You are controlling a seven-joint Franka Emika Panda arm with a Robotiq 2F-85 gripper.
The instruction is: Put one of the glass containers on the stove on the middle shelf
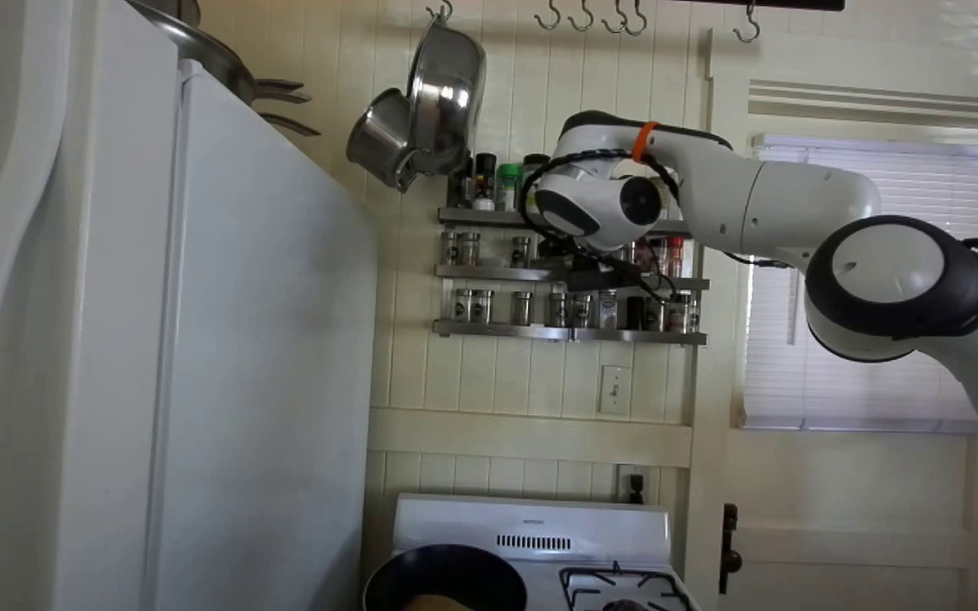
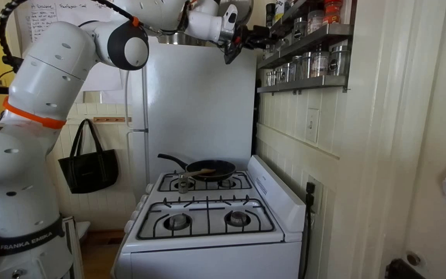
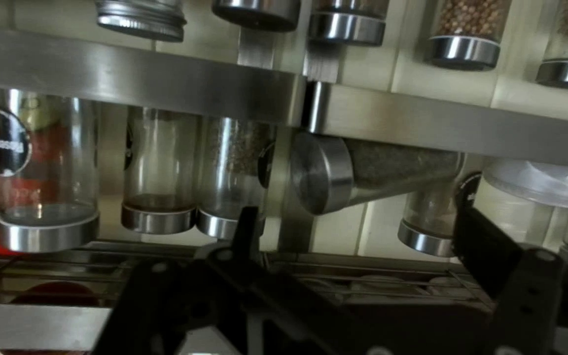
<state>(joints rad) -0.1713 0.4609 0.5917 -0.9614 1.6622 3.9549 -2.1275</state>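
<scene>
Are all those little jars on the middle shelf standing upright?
No, in the wrist view one glass jar lies on its side on the middle shelf.

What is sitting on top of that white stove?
On the stove are a black frying pan, a wooden utensil reaching over the pan's rim, and a small upright glass jar. The pan covers part of the grate beneath it; the jar's contents are unclear.
</scene>
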